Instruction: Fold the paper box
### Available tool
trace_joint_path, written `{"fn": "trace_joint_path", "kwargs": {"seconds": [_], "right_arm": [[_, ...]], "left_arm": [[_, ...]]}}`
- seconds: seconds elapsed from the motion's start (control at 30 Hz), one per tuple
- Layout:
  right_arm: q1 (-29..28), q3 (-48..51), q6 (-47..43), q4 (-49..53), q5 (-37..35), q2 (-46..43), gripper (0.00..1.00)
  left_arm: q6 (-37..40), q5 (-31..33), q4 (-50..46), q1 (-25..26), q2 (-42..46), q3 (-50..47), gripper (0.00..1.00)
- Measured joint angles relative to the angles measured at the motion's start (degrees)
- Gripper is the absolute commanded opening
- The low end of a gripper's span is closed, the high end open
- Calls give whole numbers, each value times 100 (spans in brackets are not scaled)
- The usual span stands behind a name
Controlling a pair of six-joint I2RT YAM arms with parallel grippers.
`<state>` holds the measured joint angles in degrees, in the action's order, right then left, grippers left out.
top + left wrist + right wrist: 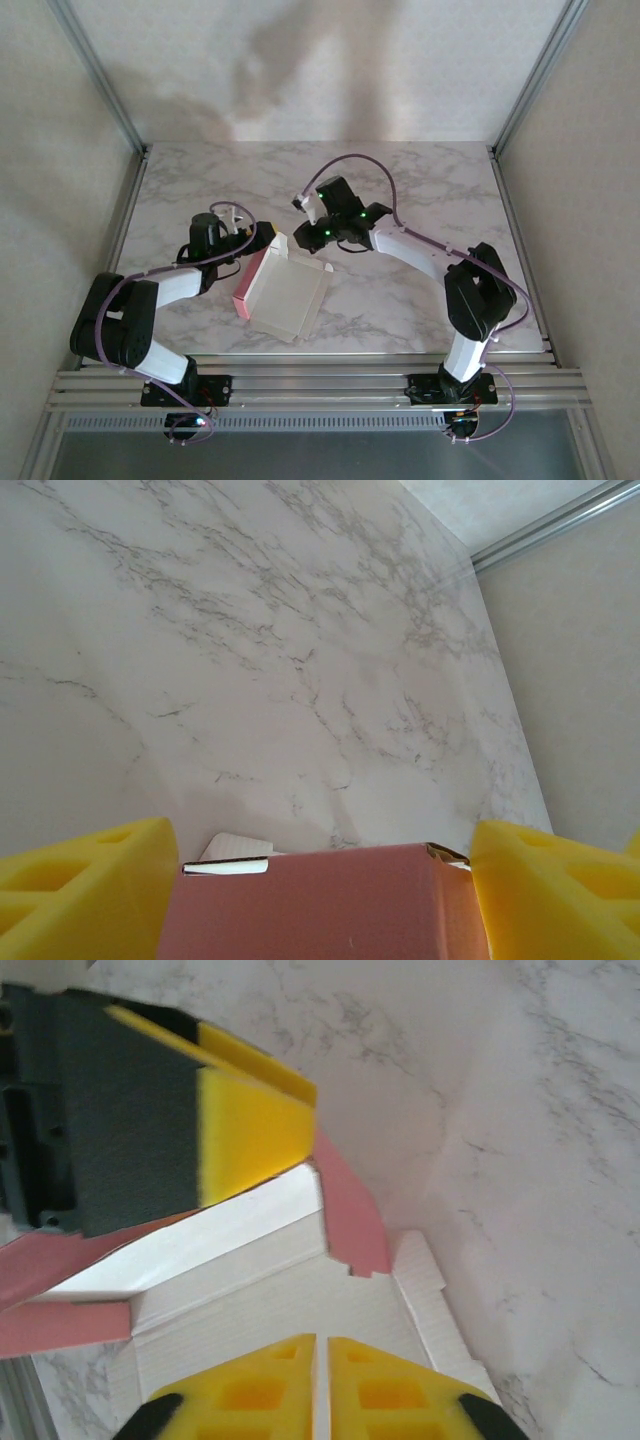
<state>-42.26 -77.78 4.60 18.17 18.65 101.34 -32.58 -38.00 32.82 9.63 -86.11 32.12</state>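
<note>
Plainly, the half-formed paper box (288,295), thin card that is white inside and pink outside, lies on the grey-veined marble table (420,190) between the two arms, towards the near edge, its white inner face up and one pink side wall (250,285) raised on its left.

The left gripper (320,860) is spread wide, and that pink wall spans the gap between its yellow foam pads (90,880); whether the pads actually press the card I cannot tell. The right gripper (322,1390) hovers over the white floor of the box with its pads nearly closed and nothing between them.

The card looks very light and springy. It should bend readily along its creases, buckle if pinched mid-panel, and skid on the smooth marble if pushed from one side only. The safest holds are probably the free edges of the flaps, close to a crease, with the other gripper pinning the floor.

The far and right parts of the table offer room. The near aluminium rail (320,375) sits close to the box's front edge.
</note>
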Motion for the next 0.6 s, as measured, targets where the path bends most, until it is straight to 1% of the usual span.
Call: {"fn": "trace_joint_path", "kwargs": {"seconds": [0.13,0.27,0.47,0.6], "right_arm": [[146,131,153,-186,-85,85,6],[144,201,323,-634,-79,393,7],[146,313,584,-1204,107,879,9],[136,345,702,-1453,286,999,11]], "left_arm": [[2,-46,17,-9,0,-15,75],[2,-96,52,-15,0,-39,75],[2,-133,66,-52,0,-55,75],[0,-151,87,-79,0,-74,75]]}}
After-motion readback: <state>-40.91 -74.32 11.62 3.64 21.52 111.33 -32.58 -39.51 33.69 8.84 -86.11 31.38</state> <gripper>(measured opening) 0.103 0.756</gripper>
